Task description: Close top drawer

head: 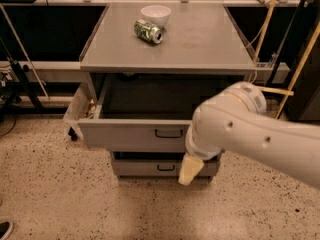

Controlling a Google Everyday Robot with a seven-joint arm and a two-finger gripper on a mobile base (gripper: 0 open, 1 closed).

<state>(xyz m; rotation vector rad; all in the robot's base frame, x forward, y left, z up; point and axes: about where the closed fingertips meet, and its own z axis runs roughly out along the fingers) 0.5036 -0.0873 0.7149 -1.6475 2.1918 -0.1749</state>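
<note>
The top drawer (130,135) of the grey cabinet is pulled out toward me, its deep box open and dark inside. Its flat front carries a small black loop handle (168,133). My gripper (190,169) hangs from the white arm that reaches in from the right. It sits in front of the drawer front, just below and right of the handle, and overlaps the lower drawer (145,167). The arm hides the right end of the top drawer's front.
A white bowl (156,15) and a green can (148,31) lying on its side rest on the cabinet top (205,44). A white bin (76,108) hangs at the cabinet's left side. Wooden poles (299,71) lean at the right. The floor is speckled.
</note>
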